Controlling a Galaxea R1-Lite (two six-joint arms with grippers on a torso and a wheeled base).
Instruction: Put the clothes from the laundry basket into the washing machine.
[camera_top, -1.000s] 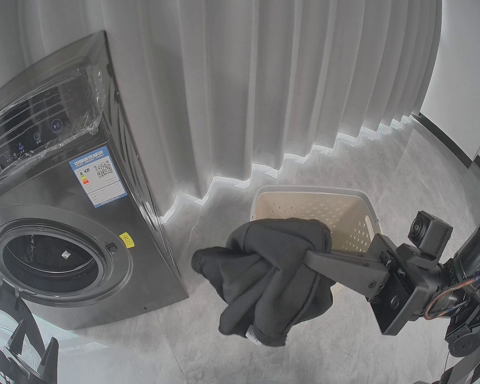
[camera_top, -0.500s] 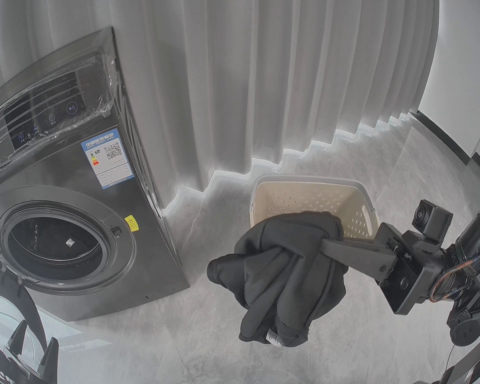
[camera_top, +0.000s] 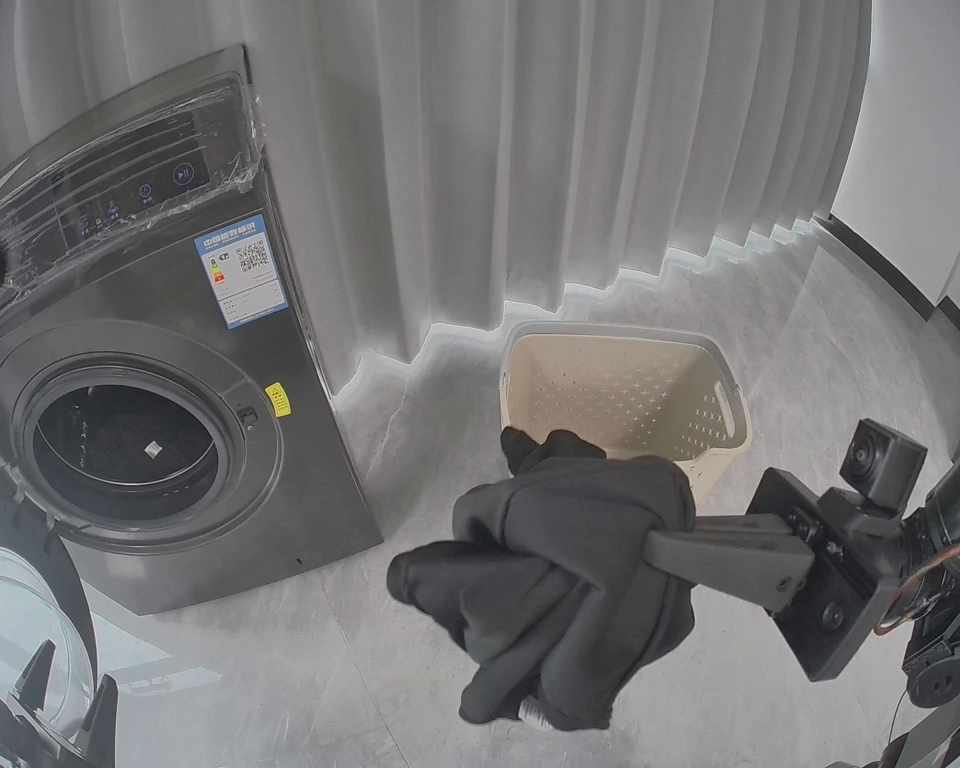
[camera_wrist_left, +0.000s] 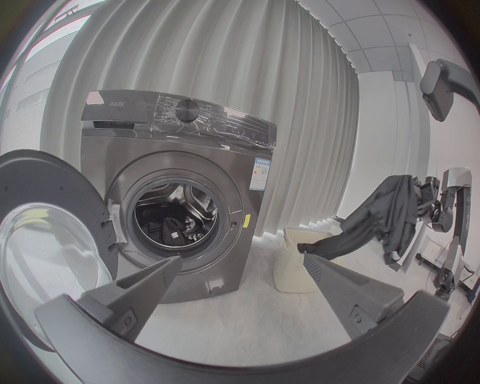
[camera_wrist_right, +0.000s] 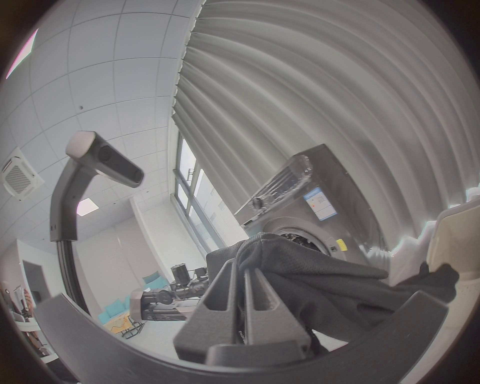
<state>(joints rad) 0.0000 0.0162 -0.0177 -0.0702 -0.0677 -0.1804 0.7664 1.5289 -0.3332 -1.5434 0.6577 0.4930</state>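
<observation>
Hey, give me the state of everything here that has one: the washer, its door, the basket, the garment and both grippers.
washing machine: upright, dark clothes lying inside.
door: swung wide open.
laundry basket: upright, visible part holds nothing.
dark garment: hanging in the air, clamped by the right gripper.
right gripper: shut on the dark garment.
left gripper: open, holding nothing.

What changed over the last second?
Mainly the camera shifted: washing machine and laundry basket slid upward in the head view. The dark garment now covers less of the basket. Unchanged: right gripper shut on the garment, left gripper open, washer door open.
</observation>
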